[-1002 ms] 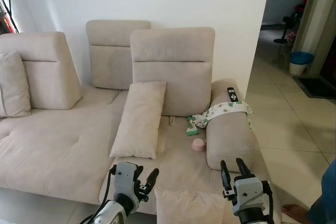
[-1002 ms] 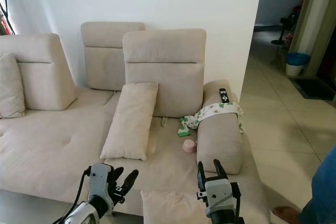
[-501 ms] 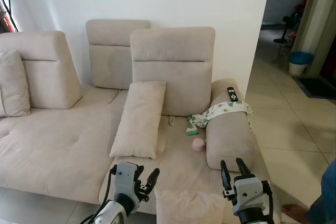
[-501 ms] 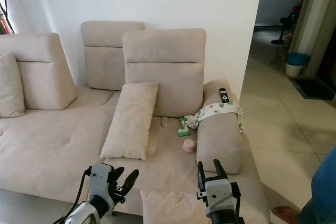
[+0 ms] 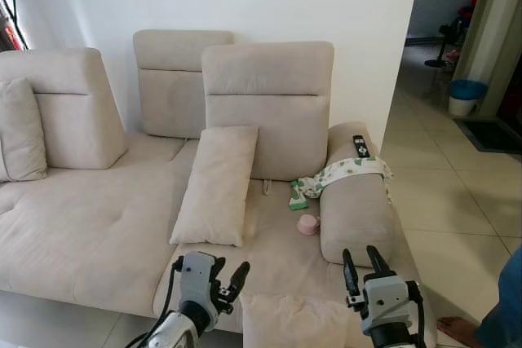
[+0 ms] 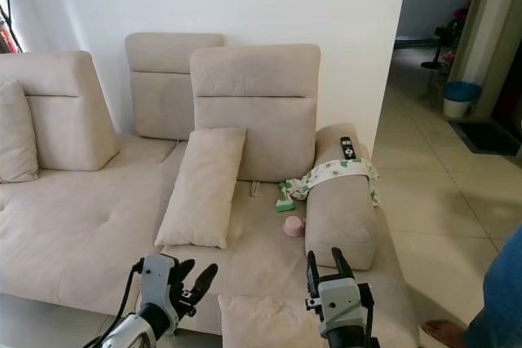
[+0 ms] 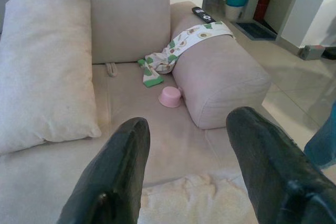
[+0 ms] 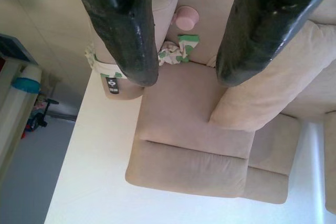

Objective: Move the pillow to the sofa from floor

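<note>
**Kid:** Big soft sofa (image 5: 98, 234), all beige and fuzzy! Did anything move?

**Helper:** Hardly. The left end effector (image 5: 222, 276) shifted a tiny bit. The pillow (image 5: 294, 321) looks to be still on the floor against the seat's front edge, so I think the job is still to be done.

**Kid:** Is the robot holding it?

**Helper:** No. The right end effector (image 5: 364, 266) and the left one are spread apart, holding nothing. See the little round pink cup (image 5: 307, 224)?
</note>
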Controlling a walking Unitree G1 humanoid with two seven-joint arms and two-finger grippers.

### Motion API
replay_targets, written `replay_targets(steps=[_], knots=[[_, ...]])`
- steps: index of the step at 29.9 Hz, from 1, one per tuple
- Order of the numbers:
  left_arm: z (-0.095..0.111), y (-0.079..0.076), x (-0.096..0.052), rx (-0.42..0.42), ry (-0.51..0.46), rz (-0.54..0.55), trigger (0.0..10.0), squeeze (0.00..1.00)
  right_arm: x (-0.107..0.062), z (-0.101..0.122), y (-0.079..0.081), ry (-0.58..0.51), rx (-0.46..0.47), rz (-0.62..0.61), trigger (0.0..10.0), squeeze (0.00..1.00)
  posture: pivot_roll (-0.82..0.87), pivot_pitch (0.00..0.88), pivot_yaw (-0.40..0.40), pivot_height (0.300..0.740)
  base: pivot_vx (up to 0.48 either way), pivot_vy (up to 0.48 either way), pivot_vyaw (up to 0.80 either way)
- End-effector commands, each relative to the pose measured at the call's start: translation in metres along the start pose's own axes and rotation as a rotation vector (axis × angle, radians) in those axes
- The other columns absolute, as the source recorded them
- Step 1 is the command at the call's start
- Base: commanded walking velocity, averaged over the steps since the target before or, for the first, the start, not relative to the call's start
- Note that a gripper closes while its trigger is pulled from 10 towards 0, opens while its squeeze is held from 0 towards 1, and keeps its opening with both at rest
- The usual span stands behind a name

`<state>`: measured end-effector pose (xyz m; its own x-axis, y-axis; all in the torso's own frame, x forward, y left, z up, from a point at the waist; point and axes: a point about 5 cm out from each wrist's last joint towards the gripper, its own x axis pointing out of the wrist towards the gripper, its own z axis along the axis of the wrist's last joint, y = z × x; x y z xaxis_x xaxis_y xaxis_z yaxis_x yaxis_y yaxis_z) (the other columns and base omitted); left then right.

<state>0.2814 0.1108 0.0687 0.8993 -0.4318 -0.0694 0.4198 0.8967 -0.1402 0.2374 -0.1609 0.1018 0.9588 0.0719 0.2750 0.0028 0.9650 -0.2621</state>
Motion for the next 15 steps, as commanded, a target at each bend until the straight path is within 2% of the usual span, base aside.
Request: replay_targets(steps=[1,15], knots=[[-0.0052,0.0016,-0.0031,0.028,0.025,0.001,10.0,0.0,-0.0015,0.0002,0.002,-0.003,-0.002,0.008,10.0,0.0,-0.11,0.0,0.085,0.74,0.0,0.0,0.0],[-0.005,0.0007,-0.0036,0.029,0.019,-0.008,10.0,0.0,-0.0021,0.0003,0.0027,-0.003,0.005,0.005,10.0,0.0,-0.11,0.0,0.087,0.74,0.0,0.0,0.0]])
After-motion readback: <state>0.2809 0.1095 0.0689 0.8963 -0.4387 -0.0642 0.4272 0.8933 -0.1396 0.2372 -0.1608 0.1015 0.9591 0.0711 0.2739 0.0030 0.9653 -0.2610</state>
